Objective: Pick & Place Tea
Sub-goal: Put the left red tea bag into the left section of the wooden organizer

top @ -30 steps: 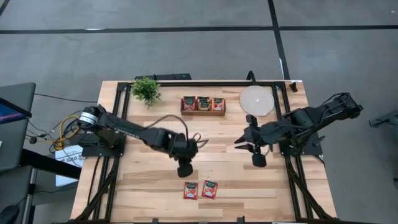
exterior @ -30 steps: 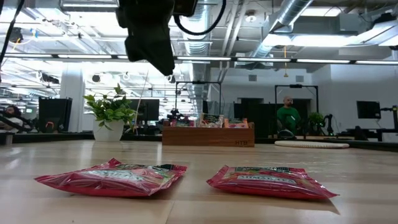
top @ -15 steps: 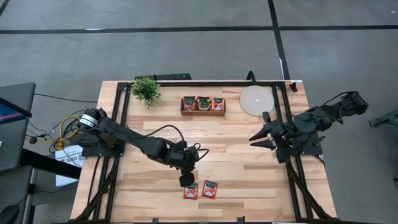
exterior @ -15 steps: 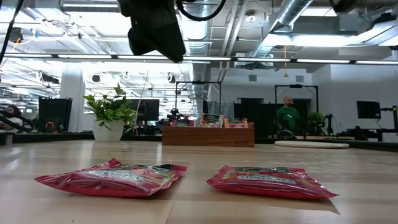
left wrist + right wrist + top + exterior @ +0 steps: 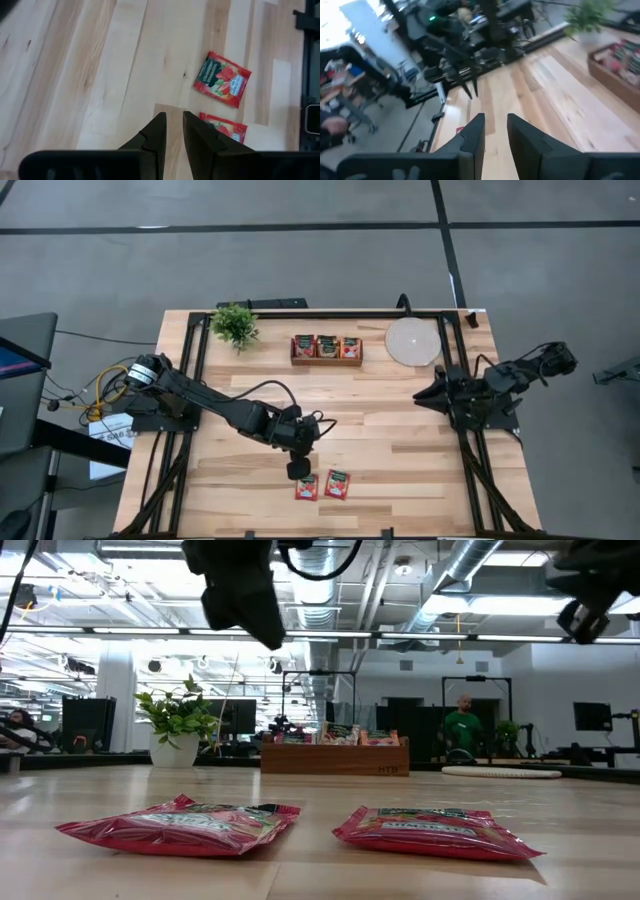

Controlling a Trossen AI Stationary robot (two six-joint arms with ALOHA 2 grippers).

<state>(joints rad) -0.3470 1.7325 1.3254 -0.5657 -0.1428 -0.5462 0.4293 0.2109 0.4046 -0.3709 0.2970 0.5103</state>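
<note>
Our left end effector point(image 5: 297, 470) hovers well up behind the two red tea sachets point(image 5: 322, 485) at the lower centre of the worktop point(image 5: 380, 430), fingers narrowly parted and empty. The left-hand sachet point(image 5: 306, 487) lies in front of it. The right end effector point(image 5: 424, 394), also slightly parted and empty, waits far off at the right edge.

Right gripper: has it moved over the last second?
Yes. In the high view the right gripper has pulled back from mid-table toward the right edge, now just below the round pale disc.
</note>
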